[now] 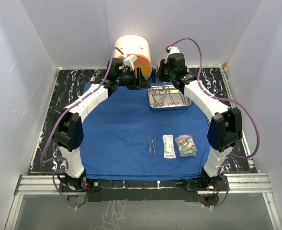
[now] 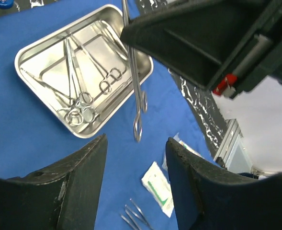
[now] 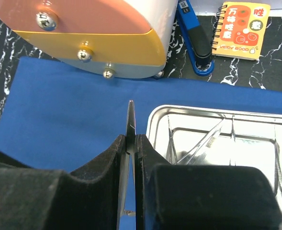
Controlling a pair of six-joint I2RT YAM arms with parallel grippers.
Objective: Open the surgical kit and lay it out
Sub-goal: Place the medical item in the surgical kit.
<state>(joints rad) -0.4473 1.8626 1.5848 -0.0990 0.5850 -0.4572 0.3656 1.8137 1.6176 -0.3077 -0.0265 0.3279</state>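
Forceps, slim shiny steel, rings downward, hang pinched in right hand; left hand spread.

Readable markings, as I see them from the console:

1. Orange spiral notebook, lying beyond my right claw, ahead and off to its right. The cover reads "VERY GOOD" in small capitals along the lower edge. Above that are four large Chinese characters in two columns. The first is 万, and I cannot make out the others with certainty.
2. White label on the blue tool, just left of the notebook. The print is too small to read.
3. Packet, below my left claw. It carries green print, which is illegible.
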